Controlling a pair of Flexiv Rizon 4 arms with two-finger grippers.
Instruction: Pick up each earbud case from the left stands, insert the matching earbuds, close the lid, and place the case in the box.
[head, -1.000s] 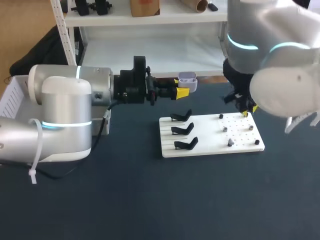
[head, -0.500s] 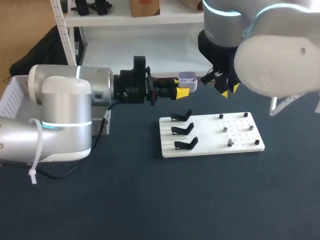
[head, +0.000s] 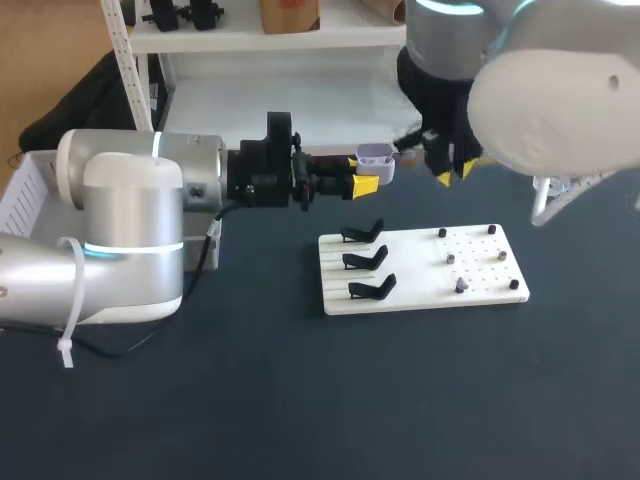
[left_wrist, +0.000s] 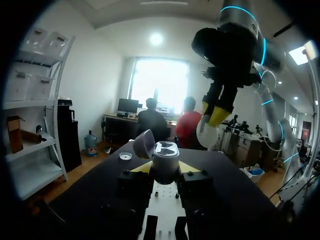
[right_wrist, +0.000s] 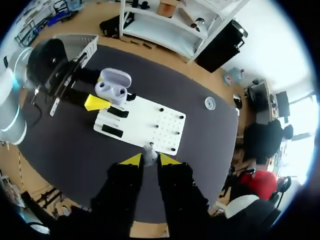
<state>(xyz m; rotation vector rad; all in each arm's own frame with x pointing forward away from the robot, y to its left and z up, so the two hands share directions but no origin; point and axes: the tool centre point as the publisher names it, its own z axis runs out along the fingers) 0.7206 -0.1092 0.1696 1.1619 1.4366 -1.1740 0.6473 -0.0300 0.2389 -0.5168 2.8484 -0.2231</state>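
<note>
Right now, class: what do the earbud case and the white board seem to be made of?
Earbud case: likely moulded plastic, pale lilac-white, a smooth satin shell with soft highlights on the open lid. White board: probably plastic or painted sheet, matte and flat, with small holes; the pictures leave that open.

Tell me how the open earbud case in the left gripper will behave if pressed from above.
The earbud case looks smooth, rounded and rigid, so it could slip or twist in the left gripper. Its raised lid is hinged and would probably swing if bumped. Being small, it is likely light.
</note>
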